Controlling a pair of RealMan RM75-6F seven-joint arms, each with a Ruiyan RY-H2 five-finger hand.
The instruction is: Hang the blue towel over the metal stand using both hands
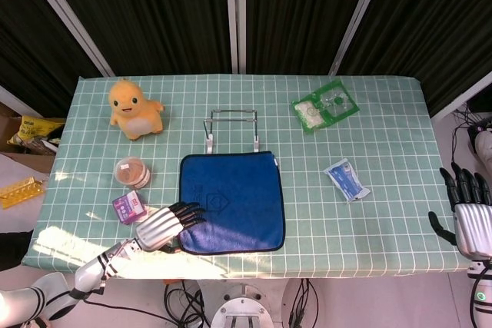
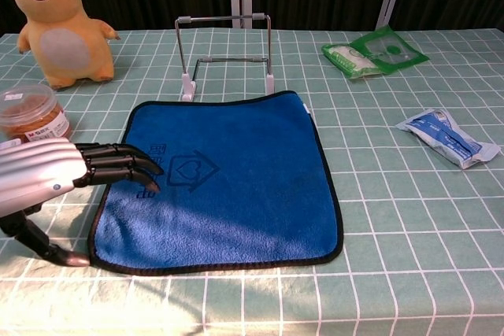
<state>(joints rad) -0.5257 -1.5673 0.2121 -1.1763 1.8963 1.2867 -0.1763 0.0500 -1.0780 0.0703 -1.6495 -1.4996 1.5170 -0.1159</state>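
Towel (image 2: 228, 179) lies flat, blue, black-edged, house emblem

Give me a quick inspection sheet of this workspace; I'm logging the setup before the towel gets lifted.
Surface: green checked tablecloth.
Job's things: blue towel flat; metal stand upright behind it, bare.
Clutter: yellow plush toy, lidded tub, purple box, green packet, blue-white sachet.
Hands: left hand over towel's left edge, holding nothing; right hand off table, open.
Cables: beneath front edge.
Surroundings: dark curtains.
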